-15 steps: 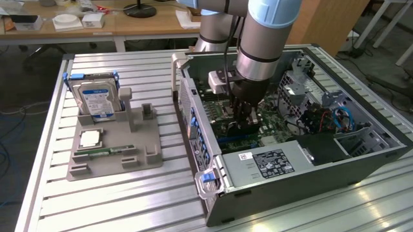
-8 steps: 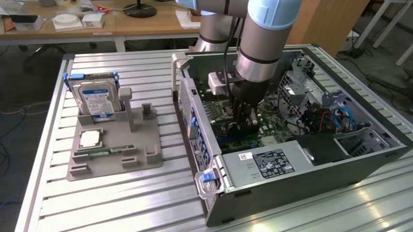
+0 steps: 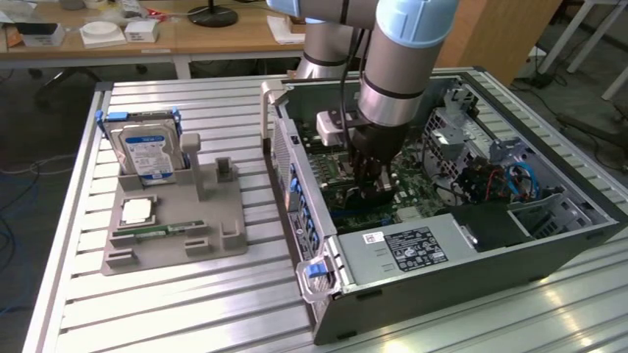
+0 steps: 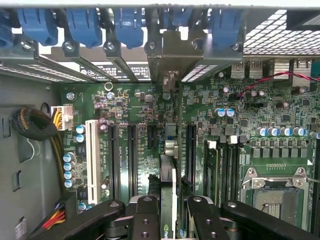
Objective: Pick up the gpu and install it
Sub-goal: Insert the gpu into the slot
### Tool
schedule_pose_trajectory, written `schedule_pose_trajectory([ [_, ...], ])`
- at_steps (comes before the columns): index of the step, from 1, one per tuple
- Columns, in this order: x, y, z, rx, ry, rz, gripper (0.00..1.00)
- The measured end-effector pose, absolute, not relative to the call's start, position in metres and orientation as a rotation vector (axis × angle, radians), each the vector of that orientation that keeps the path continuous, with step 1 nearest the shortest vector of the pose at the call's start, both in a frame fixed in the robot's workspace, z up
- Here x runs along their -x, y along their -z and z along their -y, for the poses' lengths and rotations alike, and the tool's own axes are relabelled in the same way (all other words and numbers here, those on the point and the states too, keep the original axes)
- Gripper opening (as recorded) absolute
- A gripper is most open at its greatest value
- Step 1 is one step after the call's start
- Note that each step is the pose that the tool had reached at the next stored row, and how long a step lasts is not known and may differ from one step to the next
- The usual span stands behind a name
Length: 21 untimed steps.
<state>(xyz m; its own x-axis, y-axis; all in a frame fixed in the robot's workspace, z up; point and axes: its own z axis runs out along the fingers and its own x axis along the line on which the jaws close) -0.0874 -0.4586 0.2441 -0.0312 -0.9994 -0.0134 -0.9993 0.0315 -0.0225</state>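
Inspecting inside the computer case [image 3: 471,243], we found the jaws pinching the gpu [image 4: 167,200] edge-on above the motherboard [image 4: 140,150]; we judged it light, stiff, fragile.

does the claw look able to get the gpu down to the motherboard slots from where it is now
Probably yes. The claw grips the gpu edge-on, right over the motherboard inside the open computer case. The dark expansion slots beside the card look bare, and nothing visible blocks the way down.
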Motion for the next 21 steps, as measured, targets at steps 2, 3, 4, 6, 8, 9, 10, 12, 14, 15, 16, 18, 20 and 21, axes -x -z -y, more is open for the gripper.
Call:
schedule_pose_trajectory([
  [2, 0.0874, -0.2433, 0.4585, 2.169, 0.011, -2.238, 0.26],
  [3, 0.0874, -0.243, 0.4586, 2.169, 0.011, -2.238, 0.26],
  [4, 0.0874, -0.2427, 0.4586, 2.169, 0.011, -2.238, 0.26],
  [6, 0.0874, -0.242, 0.4586, 2.169, 0.011, -2.238, 0.26],
  [8, 0.0875, -0.2412, 0.4586, 2.169, 0.011, -2.238, 0.26],
  [9, 0.0875, -0.2407, 0.4586, 2.169, 0.011, -2.238, 0.26],
  [10, 0.0875, -0.2403, 0.4586, 2.169, 0.011, -2.238, 0.26],
  [12, 0.0874, -0.239, 0.4585, 2.168, 0.011, -2.237, 0.26],
  [14, 0.0875, -0.2385, 0.4586, 2.169, 0.011, -2.238, 0.26],
  [15, 0.0875, -0.2382, 0.4586, 2.169, 0.011, -2.238, 0.26],
  [16, 0.0875, -0.2379, 0.4586, 2.169, 0.011, -2.238, 0.26],
  [18, 0.0876, -0.2373, 0.4586, 2.169, 0.011, -2.238, 0.26],
  [20, 0.0878, -0.2364, 0.4586, 2.169, 0.011, -2.238, 0.26],
  [21, 0.0878, -0.2361, 0.4586, 2.169, 0.011, -2.238, 0.26],
])
